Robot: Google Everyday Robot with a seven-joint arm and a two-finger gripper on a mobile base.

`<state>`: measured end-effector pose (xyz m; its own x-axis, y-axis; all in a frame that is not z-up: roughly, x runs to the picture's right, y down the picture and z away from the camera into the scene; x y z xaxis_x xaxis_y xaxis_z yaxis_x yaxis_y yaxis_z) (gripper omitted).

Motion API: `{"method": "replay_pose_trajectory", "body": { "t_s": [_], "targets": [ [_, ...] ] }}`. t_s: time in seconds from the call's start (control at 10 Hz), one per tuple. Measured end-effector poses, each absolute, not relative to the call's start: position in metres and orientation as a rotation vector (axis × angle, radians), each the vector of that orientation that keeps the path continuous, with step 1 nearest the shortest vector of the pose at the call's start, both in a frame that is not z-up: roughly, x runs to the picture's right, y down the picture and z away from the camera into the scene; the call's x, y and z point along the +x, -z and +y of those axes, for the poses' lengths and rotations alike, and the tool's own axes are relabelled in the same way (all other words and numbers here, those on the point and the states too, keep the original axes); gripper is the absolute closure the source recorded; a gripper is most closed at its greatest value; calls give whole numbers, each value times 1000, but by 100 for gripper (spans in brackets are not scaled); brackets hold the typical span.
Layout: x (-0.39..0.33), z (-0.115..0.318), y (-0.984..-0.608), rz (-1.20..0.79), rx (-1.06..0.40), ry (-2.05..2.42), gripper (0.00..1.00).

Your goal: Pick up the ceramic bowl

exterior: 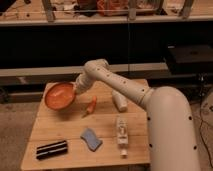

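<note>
So, from the one camera view I have the arm (125,90) reaching from the near right across the table (75,152) toward its far left. The gripper (78,89) sits at the right rim of the bowl (60,96), touching it. I cannot tell how its fingers stand, because the wrist and the bowl's rim cover them.

The bowl is at the far left of the table, tilted so its glossy orange-red inside faces up and toward me. Its near edge seems to hang over the wood, though I cannot say for sure whether it touches the table.

Just right of the bowl and a little nearer lies a carrot (91,105), slim and angled, apart from the bowl. Farther right, under the arm, I see a white bottle (119,100) lying on its side. Nearer to me, right of centre, is a pale upright-shaped object (121,134) lying flat; I cannot make out what it is. A blue sponge (90,139) lies near the middle of the near edge, and a black bar (51,149) with a pale stripe sits at the near left corner.

Beyond the table runs a dark shelf (100,20) with clutter on top.
</note>
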<state>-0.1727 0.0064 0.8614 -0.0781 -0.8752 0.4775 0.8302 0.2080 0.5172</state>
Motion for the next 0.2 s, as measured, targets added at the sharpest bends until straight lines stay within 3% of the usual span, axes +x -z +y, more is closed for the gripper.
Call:
{"method": "replay_pose_trajectory", "body": {
  "t_s": [0.2],
  "targets": [
    [-171, 6, -853, -856, 78, 1415, 100]
  ]
}}
